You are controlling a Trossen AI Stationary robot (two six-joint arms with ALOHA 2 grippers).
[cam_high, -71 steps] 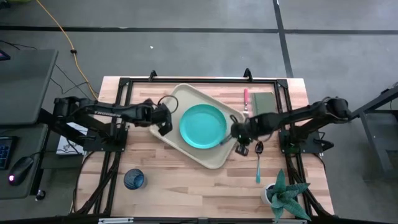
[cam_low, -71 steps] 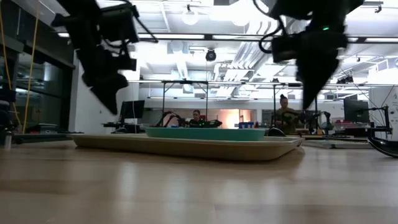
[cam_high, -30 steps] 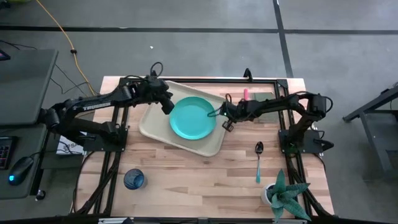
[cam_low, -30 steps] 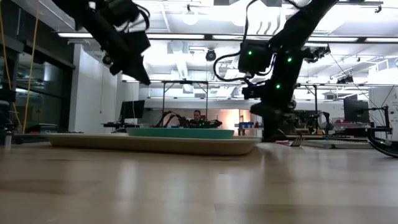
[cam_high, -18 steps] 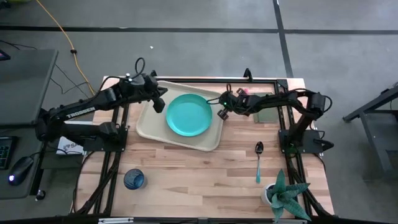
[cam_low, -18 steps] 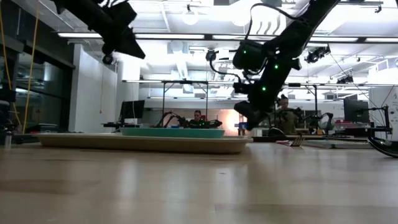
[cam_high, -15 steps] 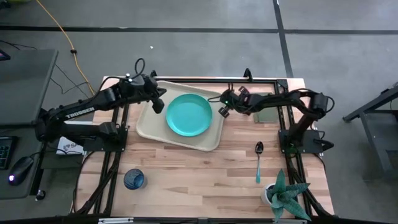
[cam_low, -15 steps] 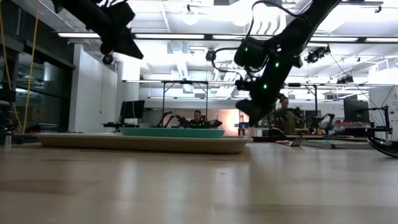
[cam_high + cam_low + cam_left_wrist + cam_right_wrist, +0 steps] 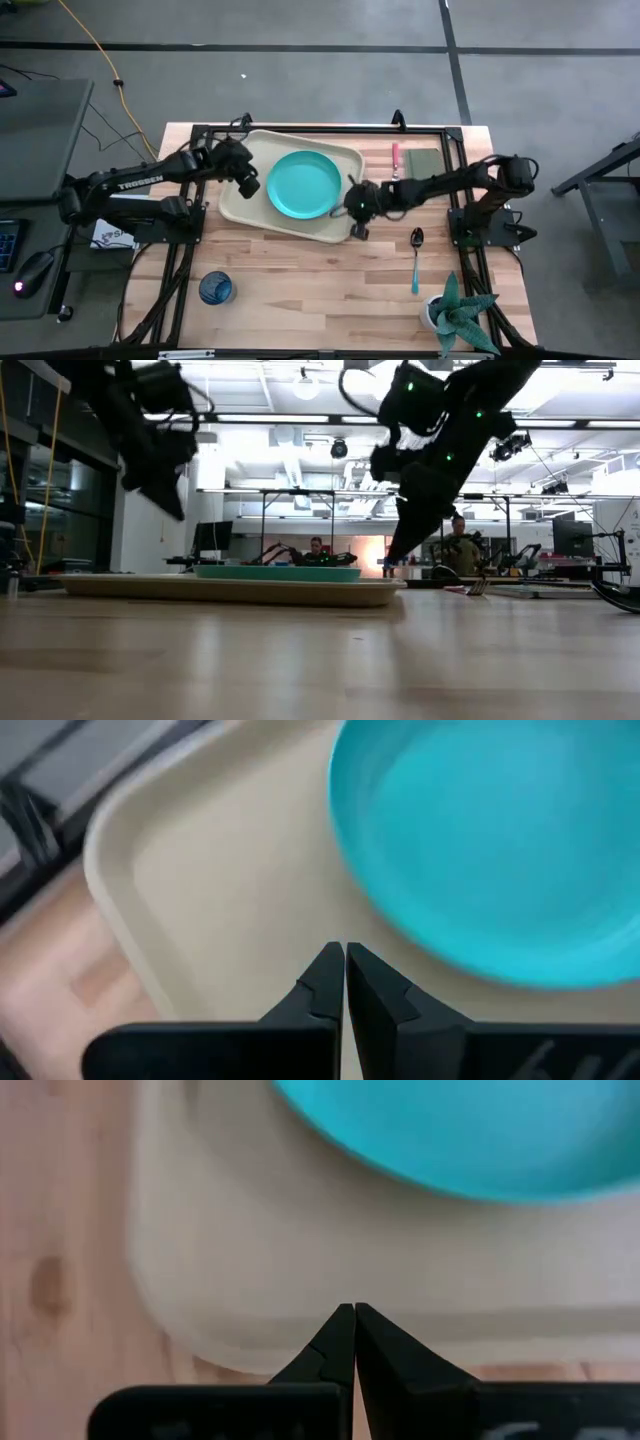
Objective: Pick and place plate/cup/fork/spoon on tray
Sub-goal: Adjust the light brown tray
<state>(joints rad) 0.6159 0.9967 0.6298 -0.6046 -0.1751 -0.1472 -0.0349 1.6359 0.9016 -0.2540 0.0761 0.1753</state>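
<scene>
the turquoise plate (image 9: pixel 304 185) lies on the beige tray (image 9: pixel 238 200), which sits on the wooden table (image 9: pixel 300 280). the left gripper (image 9: pixel 249 187) hangs above the left part of the tray, its fingers pressed together and holding nothing. the right gripper (image 9: pixel 356 205) hangs over the tray's right rim, fingers also together and empty. the dark-blue cup (image 9: pixel 215 289) stands near the table's front left corner. the spoon (image 9: pixel 416 259) lies right of the tray, and the fork (image 9: pixel 395 161) lies beside a grey-green pad (image 9: pixel 424 165) at the back.
</scene>
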